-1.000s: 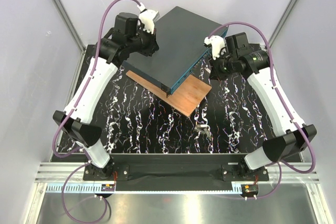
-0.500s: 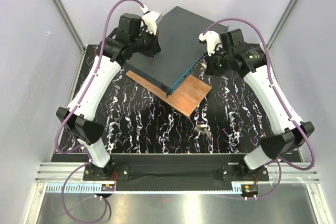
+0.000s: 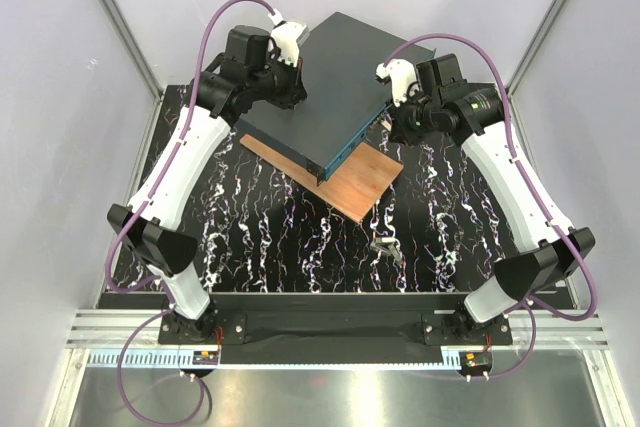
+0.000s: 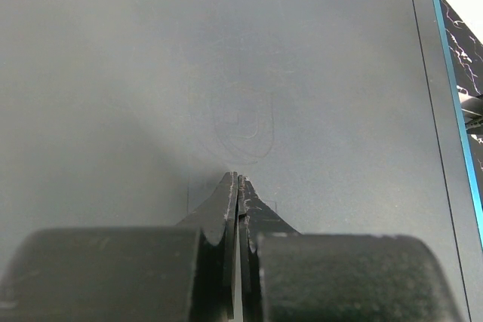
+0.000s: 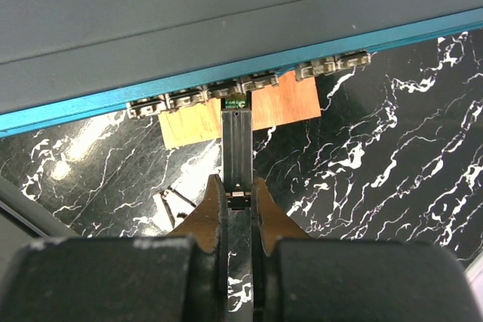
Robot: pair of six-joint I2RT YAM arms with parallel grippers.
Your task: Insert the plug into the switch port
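The switch (image 3: 345, 82) is a flat dark grey box with a teal front face (image 5: 317, 49) and a row of small ports (image 5: 249, 84). It lies partly on a wooden board. My right gripper (image 5: 238, 186) is shut on the plug (image 5: 236, 145), a long dark grey bar pointing straight at the ports. The plug's green tip meets the port row near its middle; how far it enters I cannot tell. My left gripper (image 4: 238, 180) is shut on nothing, with its tips resting on the switch's top (image 4: 226, 65). In the top view it is the left gripper (image 3: 293, 90) at the switch's left side.
A thin brown wooden board (image 3: 345, 179) lies under the switch's front corner on the black marbled table (image 3: 260, 237). A small pale clip-like piece (image 3: 386, 247) lies on the table in front of the board. Grey walls close in the sides.
The left gripper stayed shut and barely moved. The right arm carried the plug up and left, closer to the teal front face.
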